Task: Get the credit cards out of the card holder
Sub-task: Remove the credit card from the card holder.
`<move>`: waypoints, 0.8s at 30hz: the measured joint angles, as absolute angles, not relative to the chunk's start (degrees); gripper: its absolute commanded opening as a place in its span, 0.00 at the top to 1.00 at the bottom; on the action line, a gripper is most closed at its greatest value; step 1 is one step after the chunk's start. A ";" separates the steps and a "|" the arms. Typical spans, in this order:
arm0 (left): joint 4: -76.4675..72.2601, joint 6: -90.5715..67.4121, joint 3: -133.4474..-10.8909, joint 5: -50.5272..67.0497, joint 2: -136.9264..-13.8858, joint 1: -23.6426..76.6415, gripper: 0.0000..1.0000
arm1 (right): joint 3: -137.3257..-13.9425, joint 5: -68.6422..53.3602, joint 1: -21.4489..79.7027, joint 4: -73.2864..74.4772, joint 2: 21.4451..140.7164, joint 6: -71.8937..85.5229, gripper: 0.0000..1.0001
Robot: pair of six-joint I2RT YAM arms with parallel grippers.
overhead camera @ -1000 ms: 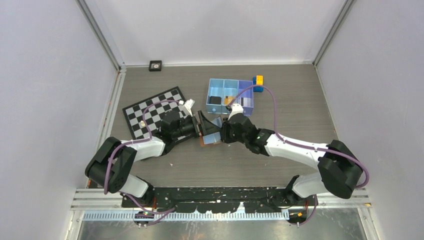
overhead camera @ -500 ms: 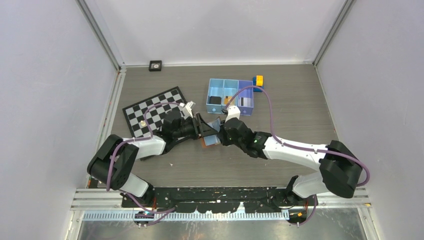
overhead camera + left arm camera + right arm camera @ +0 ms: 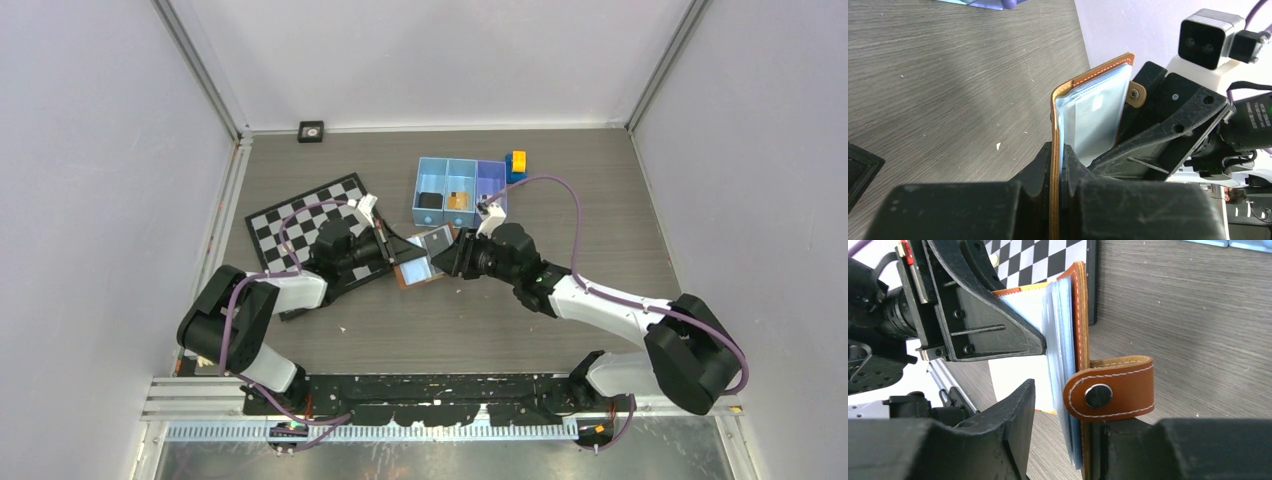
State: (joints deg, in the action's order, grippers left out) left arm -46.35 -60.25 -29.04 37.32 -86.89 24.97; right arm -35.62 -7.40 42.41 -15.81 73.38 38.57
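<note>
The brown card holder (image 3: pixel 418 262) is spread open between my two grippers at mid-table, its pale blue sleeves facing up. My left gripper (image 3: pixel 393 256) is shut on the holder's left cover; the left wrist view shows the brown edge (image 3: pixel 1054 150) pinched with the sleeves. My right gripper (image 3: pixel 452 256) stands open around the other cover. In the right wrist view the snap strap (image 3: pixel 1110 388) lies against one finger (image 3: pixel 1128 445), and a gap separates the sleeves from the other finger (image 3: pixel 1015 415). A dark credit card (image 3: pixel 430 200) lies in the tray; any cards in the sleeves are hard to make out.
The blue three-compartment tray (image 3: pixel 462 163) stands just behind the grippers, with a yellow-and-blue toy block (image 3: pixel 517 164) at its right end. A checkerboard (image 3: pixel 300 222) lies under the left arm. A small black object (image 3: pixel 311 131) sits at the back wall.
My left gripper has closed on the holder's left cover. My right gripper has opened and risen a little, and the holder has spread wider.
</note>
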 measured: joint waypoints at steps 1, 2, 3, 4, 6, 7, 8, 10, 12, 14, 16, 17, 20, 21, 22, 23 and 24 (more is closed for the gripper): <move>-46.52 -60.29 -29.04 37.39 -86.89 24.93 1.00 | -35.11 -8.93 41.54 -16.95 73.38 39.59 0.52; -46.61 -60.49 -29.04 37.41 -86.89 24.73 1.00 | -34.70 -10.09 40.86 -17.91 73.38 40.29 0.52; -46.54 -60.64 -29.04 37.39 -86.89 24.58 1.00 | -34.24 -11.18 40.14 -19.05 73.36 41.01 0.51; -46.46 -60.73 -29.02 37.39 -86.89 24.40 1.00 | -33.78 -11.90 39.57 -19.81 73.19 41.60 0.52; -46.44 -60.90 -29.02 37.39 -86.89 23.94 1.00 | -32.75 -12.78 38.70 -20.78 72.12 42.63 0.56; -46.41 -60.95 -29.02 37.39 -86.89 23.77 1.00 | -32.25 -13.04 38.39 -21.23 71.29 42.94 0.59; -46.41 -61.01 -29.02 37.39 -86.89 23.62 1.00 | -31.81 -13.23 38.17 -21.52 70.32 43.24 0.61; -46.35 -61.10 -29.02 37.36 -86.89 23.35 1.00 | -31.29 -13.43 38.00 -22.28 68.82 43.75 0.65; -46.04 -61.08 -29.02 37.34 -86.89 23.18 1.00 | -31.22 -13.63 38.00 -22.81 68.03 43.99 0.66; -45.32 -61.01 -29.02 37.30 -86.89 23.11 1.00 | -31.22 -13.65 38.00 -23.16 67.83 44.16 0.66; -44.73 -60.97 -29.02 37.28 -86.89 23.11 1.00 | -31.16 -13.65 38.00 -23.20 67.85 44.18 0.67; -44.49 -60.93 -29.02 37.28 -86.89 23.11 1.00 | -31.14 -13.63 38.00 -23.18 67.83 44.18 0.67; -43.90 -60.88 -29.02 37.28 -86.89 23.11 1.00 | -31.09 -13.63 37.98 -23.18 67.83 44.18 0.70; -43.83 -60.88 -29.02 37.28 -86.89 23.11 1.00 | -31.07 -13.63 37.98 -23.18 67.83 44.18 0.71; -43.83 -60.88 -29.02 37.28 -86.89 23.11 1.00 | -31.05 -13.63 37.98 -23.18 67.83 44.18 0.71; -43.83 -60.88 -29.02 37.28 -86.89 23.11 1.00 | -31.05 -13.63 37.95 -23.18 67.83 44.18 0.72; -43.83 -60.88 -29.02 37.28 -86.89 23.11 1.00 | -31.05 -13.67 37.95 -23.18 67.83 44.18 0.73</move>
State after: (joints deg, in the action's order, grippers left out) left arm -43.83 -60.88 -29.02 37.28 -86.89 23.11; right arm -31.05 -13.67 37.95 -23.18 67.83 44.18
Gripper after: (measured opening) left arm 0.043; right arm 0.296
